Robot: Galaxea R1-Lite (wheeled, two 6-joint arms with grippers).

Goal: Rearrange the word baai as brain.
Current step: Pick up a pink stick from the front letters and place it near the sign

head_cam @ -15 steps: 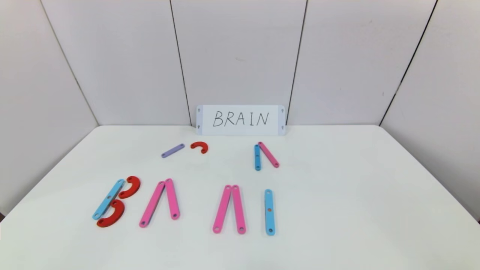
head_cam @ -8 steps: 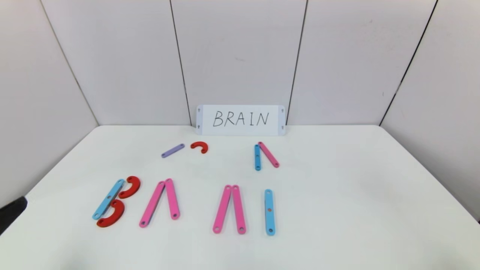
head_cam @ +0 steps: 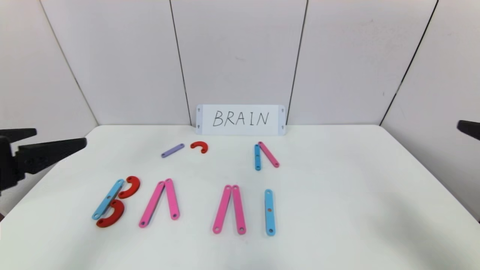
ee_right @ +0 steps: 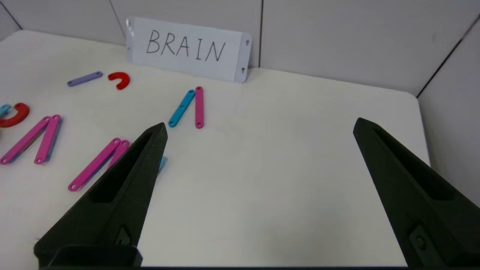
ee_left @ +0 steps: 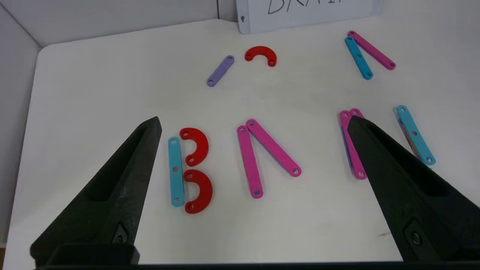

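The word baai lies along the table's front. Its B is a light-blue bar (head_cam: 108, 199) with two red curved pieces (head_cam: 130, 187). Two pink bar pairs (head_cam: 152, 204) (head_cam: 222, 209) form the A's, and a light-blue bar (head_cam: 269, 212) forms the I. Behind them lie a lilac bar (head_cam: 173, 150), a red curve (head_cam: 199, 146), and a blue bar (head_cam: 257, 157) touching a pink bar (head_cam: 268, 154). My left gripper (ee_left: 253, 119) hangs open above the table's left edge, holding nothing. My right gripper (ee_right: 259, 123) is open and empty over the bare right side.
A white card (head_cam: 240, 120) handwritten BRAIN leans on the back wall. Grey wall panels close in the white table (head_cam: 356, 195) at the back and on both sides. The table's far right part carries no pieces.
My left gripper has risen into the head view at the left edge. A fingertip of my right gripper now shows at the right edge. No piece has moved.
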